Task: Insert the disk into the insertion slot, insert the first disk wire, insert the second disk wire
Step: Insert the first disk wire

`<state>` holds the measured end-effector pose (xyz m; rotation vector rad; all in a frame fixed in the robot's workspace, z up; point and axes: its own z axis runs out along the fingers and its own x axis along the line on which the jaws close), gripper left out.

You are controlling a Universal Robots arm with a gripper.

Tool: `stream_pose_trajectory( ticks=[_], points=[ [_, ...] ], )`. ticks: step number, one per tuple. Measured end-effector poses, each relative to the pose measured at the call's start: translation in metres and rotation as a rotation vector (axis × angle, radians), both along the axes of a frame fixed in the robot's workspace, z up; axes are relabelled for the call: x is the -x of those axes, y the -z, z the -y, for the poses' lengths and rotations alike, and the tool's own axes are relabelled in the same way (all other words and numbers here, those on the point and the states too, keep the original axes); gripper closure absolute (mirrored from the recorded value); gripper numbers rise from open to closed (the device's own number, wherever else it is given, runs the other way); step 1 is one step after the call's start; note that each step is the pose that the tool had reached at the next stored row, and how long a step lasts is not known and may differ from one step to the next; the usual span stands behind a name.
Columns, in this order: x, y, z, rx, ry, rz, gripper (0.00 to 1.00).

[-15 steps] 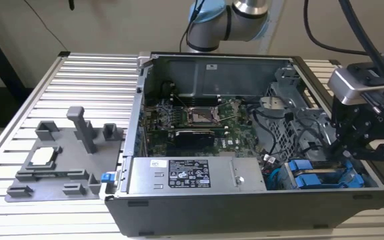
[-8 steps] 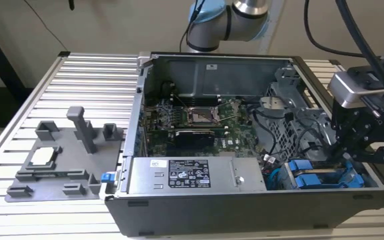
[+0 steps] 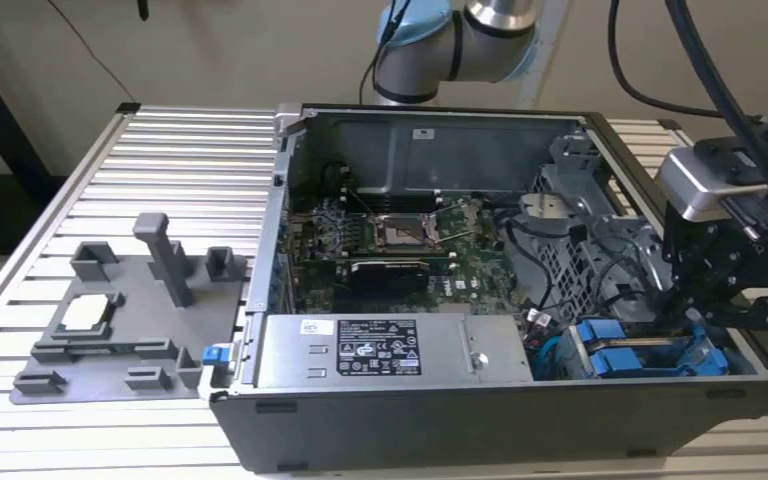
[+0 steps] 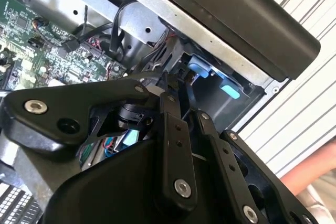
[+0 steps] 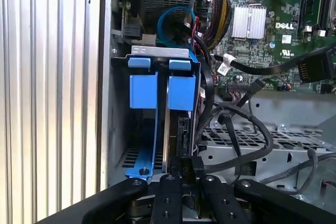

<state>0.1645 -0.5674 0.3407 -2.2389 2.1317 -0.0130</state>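
Gripper (image 5: pixel 190 176) clasping wire (image 5: pixel 268 137), disk (image 5: pixel 181 93) in slot (image 5: pixel 157 51)

Robotics lab, ribbed aluminium workbench (image 3: pixel 184 150), opened computer case (image 3: pixel 491 430), grey fixture tray (image 3: pixel 91 372)

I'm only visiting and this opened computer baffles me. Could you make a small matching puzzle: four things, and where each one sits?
Things: 1 gripper; 2 power-supply box; 3 grey fixture; 4 circuit board.
Places: A on the slatted table, exterior view's left; B inside the case, along the wall nearest the exterior camera; C middle of the case; D over the blue-fitted insertion slot, exterior view's right.
Pairs: 1-D; 2-B; 3-A; 4-C.
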Motion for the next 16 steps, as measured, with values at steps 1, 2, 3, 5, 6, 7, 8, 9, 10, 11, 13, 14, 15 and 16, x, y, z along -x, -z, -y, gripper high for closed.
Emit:
stream_pose_trajectory(
  ticks=[1,2,3,5,6,7,8,9,10,11,13,14,15,16],
  points=[
    [-0.0001,0.0002,0.0000,-0.0003,0.000,0.0006,0.81],
    [-0.0002,0.0003,0.0000,-0.0010,0.000,0.0014,0.81],
    [-0.0002,0.0004,0.0000,-0.0016,0.000,0.0020,0.81],
    [-0.0001,0.0010,-0.0001,-0.0023,0.000,0.0035,0.81],
    [-0.0001,0.0011,0.0000,-0.0022,0.000,0.0041,0.81],
    [-0.0001,0.0014,0.0000,-0.0021,0.000,0.0045,0.81],
    [-0.0001,0.0018,0.0000,-0.0021,0.000,0.0046,0.81],
    [-0.0001,0.0023,0.0000,-0.0023,0.000,0.0048,0.81],
    [-0.0001,0.0028,0.0000,-0.0021,0.000,0.0049,0.81],
    [-0.0001,0.0035,0.0000,-0.0019,0.000,0.0052,0.81],
    [-0.0001,0.0049,0.0000,-0.0020,0.000,0.0054,0.81],
    [-0.0001,0.0054,0.0000,-0.0019,0.000,0.0055,0.81],
    [-0.0001,0.0058,0.0000,-0.0016,0.000,0.0056,0.81],
    [-0.0001,0.0062,0.0000,-0.0014,0.000,0.0055,0.81]
  ],
)
